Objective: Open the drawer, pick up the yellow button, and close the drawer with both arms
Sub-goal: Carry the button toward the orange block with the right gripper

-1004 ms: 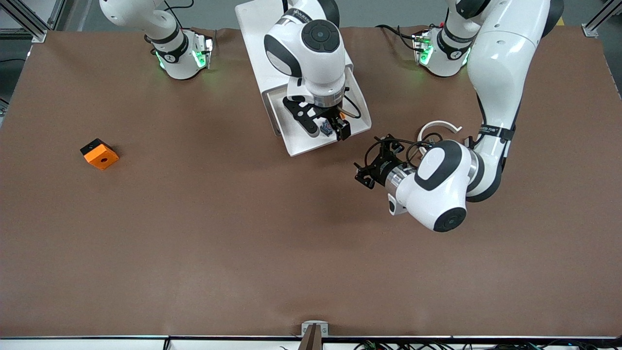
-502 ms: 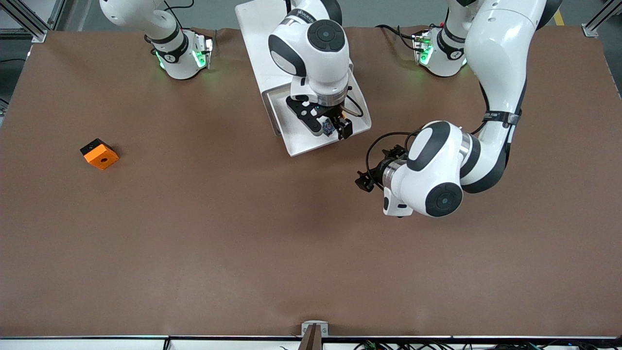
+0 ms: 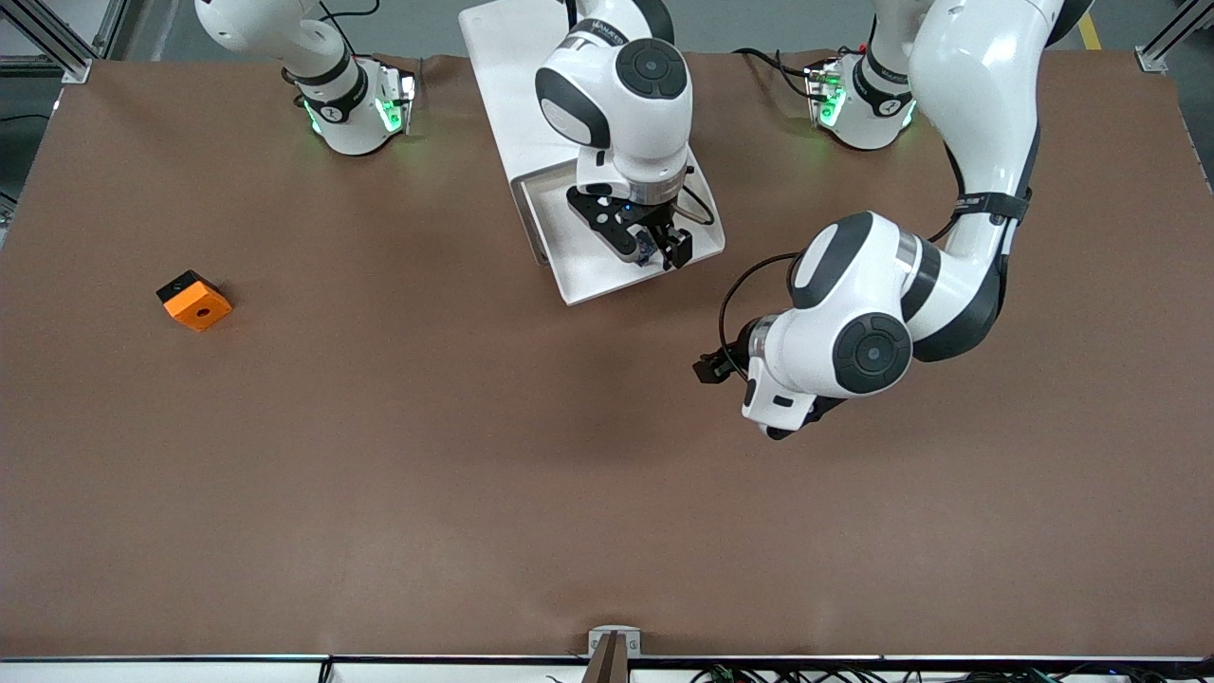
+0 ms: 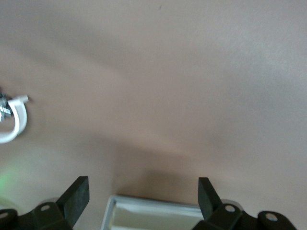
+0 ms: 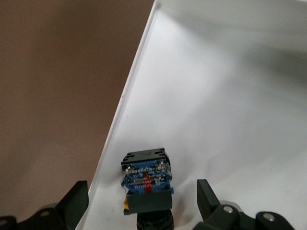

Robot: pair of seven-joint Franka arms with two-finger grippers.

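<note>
White drawer [image 3: 607, 270] stands open so you reach button [image 5: 145, 184], lying in tray between spread, released fingers of right gripper [image 3: 654, 249]. Left gripper [image 4: 144, 196], fingers released, waits over table [image 3: 379, 455] near drawer front, probably for closing.

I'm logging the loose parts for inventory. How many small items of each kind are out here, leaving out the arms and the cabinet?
button: 1, lying in the open drawer
orange cube: 1, on the table toward the right arm's end
white curved band: 1, on the table, seen only in the left wrist view
Total: 3
</note>
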